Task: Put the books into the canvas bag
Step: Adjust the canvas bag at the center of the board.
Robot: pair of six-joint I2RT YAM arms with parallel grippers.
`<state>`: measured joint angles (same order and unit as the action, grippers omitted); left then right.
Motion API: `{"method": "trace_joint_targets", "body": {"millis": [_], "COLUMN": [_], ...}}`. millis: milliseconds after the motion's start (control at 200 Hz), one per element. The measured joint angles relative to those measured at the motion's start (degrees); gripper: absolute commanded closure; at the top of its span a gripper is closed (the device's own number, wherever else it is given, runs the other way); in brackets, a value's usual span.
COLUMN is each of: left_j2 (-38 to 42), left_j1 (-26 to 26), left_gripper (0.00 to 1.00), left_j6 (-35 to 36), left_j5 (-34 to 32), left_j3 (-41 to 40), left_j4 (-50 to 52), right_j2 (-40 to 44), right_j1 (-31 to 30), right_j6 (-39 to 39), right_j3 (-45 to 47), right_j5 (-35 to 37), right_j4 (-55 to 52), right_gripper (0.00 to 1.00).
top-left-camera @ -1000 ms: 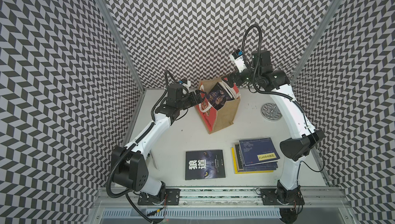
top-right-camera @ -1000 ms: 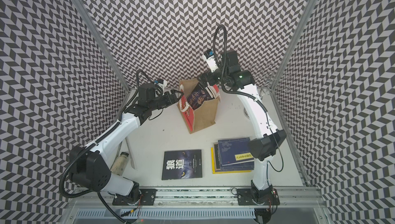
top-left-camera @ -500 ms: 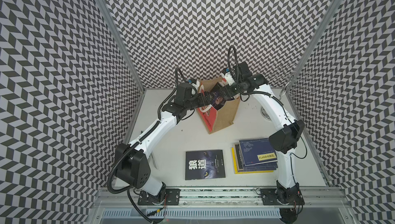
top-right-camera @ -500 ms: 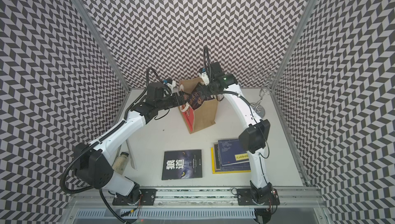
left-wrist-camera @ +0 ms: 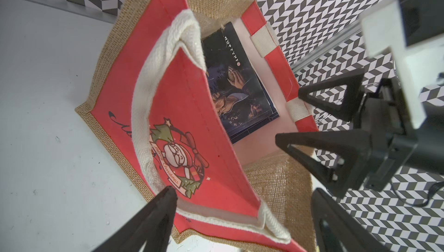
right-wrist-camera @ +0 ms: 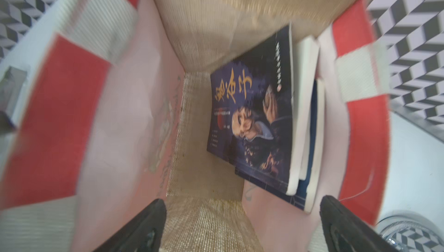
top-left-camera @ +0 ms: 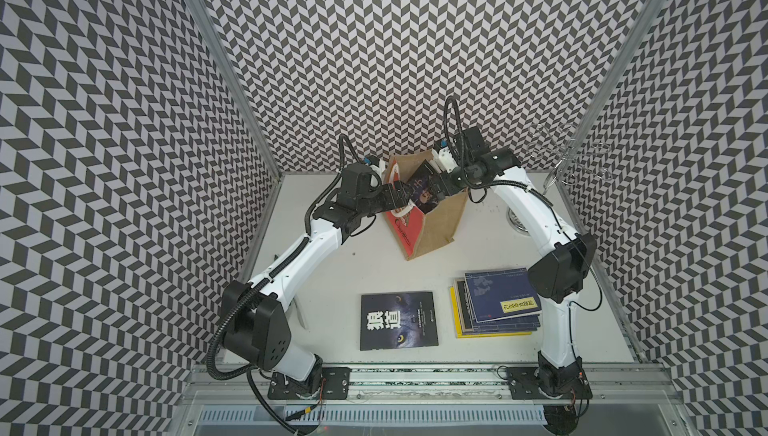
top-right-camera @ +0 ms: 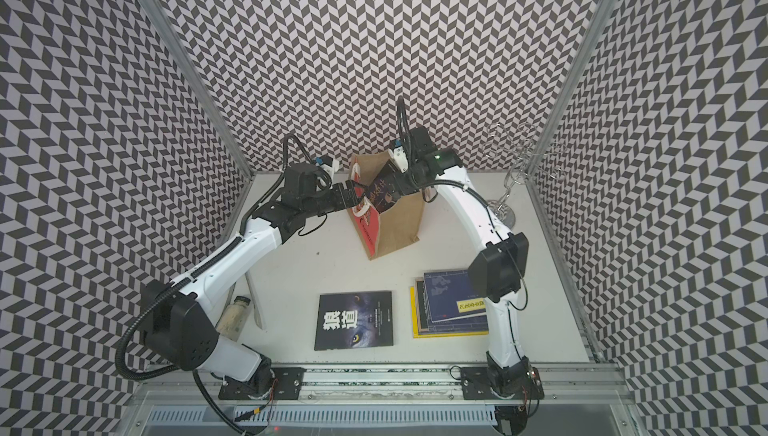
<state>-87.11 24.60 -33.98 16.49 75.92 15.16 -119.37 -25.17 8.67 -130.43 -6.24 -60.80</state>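
Both tools gape wide and empty: left tool (left-wrist-camera: 240,217) straddles the canvas bag (top-left-camera: 436,221) rim (red side), right tool (right-wrist-camera: 242,224) above books (right-wrist-camera: 254,128) inside.

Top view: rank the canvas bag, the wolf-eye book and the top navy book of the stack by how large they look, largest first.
In a top view:
1. canvas bag
2. wolf-eye book
3. top navy book, though the right arm hides one corner

The bag stands taller, nearer the camera, so its lead is partly apparent.
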Motion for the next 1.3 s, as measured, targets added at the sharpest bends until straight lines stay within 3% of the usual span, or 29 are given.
{"method": "trace_joint_targets", "body": {"millis": [290, 481, 641, 886, 1152, 1302], "left_j2": [0.0, 0.0, 0.0, 0.0, 1.9, 4.7], "left_j1": [0.0, 0.0, 0.0, 0.0, 0.0, 0.0], "left_gripper": [0.14, 0.14, 0.14, 0.14, 0.13, 0.13], "left_j6": [0.1, 0.0, 0.1, 1.1, 1.4, 1.8], "left_j5": [-0.1, 0.4, 1.3, 1.4, 0.2, -1.4], "left_j3": [0.0, -0.3, -0.3, -0.3, -0.3, -0.3], "left_j4": [0.0, -0.1, -0.2, 0.0, 0.5, 1.3], "right_j2": [-2.6, -0.9, 4.5, 12.4, 16.9, 17.3], "right_j1": [0.5, -2.9, -7.8, -11.6, -13.4, -14.4], "right_j6": [-1.4, 0.5, 2.9, 8.9, 12.9, 13.7], "right_j3": [-6.3, -9.6, -1.3, 14.1, 23.6, 22.8], "right_j5": [3.0, 18.1, 28.7, 35.2, 37.7, 37.9], "right_j4": [-0.5, 6.5, 19.3, 39.6, 49.4, 49.2], "right_gripper": [0.0, 0.01, 0.01, 0.01, 0.01, 0.01]}}
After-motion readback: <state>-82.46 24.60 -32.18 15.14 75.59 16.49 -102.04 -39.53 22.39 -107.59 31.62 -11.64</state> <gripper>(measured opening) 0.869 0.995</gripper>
